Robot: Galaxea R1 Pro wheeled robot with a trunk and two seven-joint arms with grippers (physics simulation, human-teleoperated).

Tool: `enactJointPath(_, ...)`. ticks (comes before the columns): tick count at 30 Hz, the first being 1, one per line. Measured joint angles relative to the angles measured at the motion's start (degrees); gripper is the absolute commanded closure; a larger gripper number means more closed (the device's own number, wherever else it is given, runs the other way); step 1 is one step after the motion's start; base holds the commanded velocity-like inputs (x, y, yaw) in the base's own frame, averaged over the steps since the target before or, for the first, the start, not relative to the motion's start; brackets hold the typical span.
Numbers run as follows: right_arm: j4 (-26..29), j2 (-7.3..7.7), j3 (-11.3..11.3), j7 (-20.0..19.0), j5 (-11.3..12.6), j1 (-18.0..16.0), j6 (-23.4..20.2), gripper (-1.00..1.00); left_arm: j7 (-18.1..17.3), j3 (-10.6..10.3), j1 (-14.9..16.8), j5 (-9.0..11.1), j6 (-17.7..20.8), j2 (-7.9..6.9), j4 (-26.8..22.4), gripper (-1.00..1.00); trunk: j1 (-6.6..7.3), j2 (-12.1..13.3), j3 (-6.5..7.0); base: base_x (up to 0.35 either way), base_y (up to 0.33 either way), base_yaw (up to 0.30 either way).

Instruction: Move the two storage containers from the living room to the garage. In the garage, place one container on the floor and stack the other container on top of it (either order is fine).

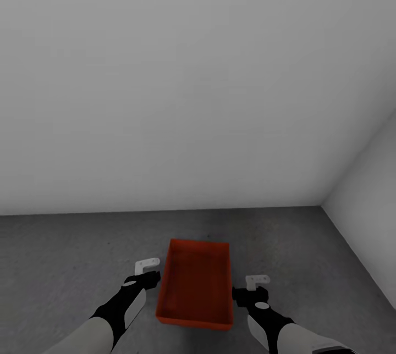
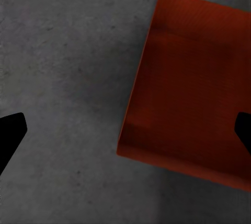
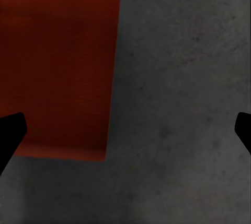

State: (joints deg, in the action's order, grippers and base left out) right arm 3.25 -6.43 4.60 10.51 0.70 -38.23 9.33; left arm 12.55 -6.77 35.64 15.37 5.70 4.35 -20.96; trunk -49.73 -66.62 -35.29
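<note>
Both sets of jaws stand spread wide with nothing between the fingers. In the left wrist view the left gripper [image 2: 125,132] shows as two dark fingertips at opposite edges of the picture, with grey concrete and part of the orange-red storage container [image 2: 191,85] between them, lower down and not touched. In the right wrist view the right gripper [image 3: 125,132] is spread the same way, its fingertips framing the concrete floor [image 3: 178,109] and one end of the container [image 3: 57,67]. Seen from the head camera, the left gripper [image 1: 149,277] hangs just beside the container's left wall and the right gripper [image 1: 254,292] sits a little off its right wall, near the closer end; neither grips it. The storage container [image 1: 195,282] rests upright and open-topped on the floor [image 1: 66,255], its long side running from near to far, between the two arms. Whether it is a single bin or two nested cannot be told. Beyond it a plain pale grey wall [image 1: 165,84] rises from the floor, meeting a second wall [image 1: 368,200] in a corner at the far right.
</note>
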Motion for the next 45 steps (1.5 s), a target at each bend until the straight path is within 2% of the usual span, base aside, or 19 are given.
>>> enactJointPath(17,0.2,-0.20,0.1,-0.2,-0.6,0.0,-0.3,-1.00,0.0,0.0,0.0,0.0,-0.1,-0.05,0.0,-1.00,3.74,6.8,3.05,0.000,0.000,0.000)
enactJointPath(25,-0.3,-0.46,0.1,-0.1,0.0,0.0,-0.4,-1.00,0.1,0.0,0.0,0.0,-0.1,-0.08,0.0,-1.00,3.74,6.8,3.25,0.000,0.000,-0.067)
enactJointPath(45,-0.5,-0.46,0.1,-0.1,0.1,0.0,-0.5,-1.00,0.1,0.1,0.0,0.1,-0.1,-0.09,0.5,-1.00,3.74,6.8,4.74,0.000,0.000,-0.153)
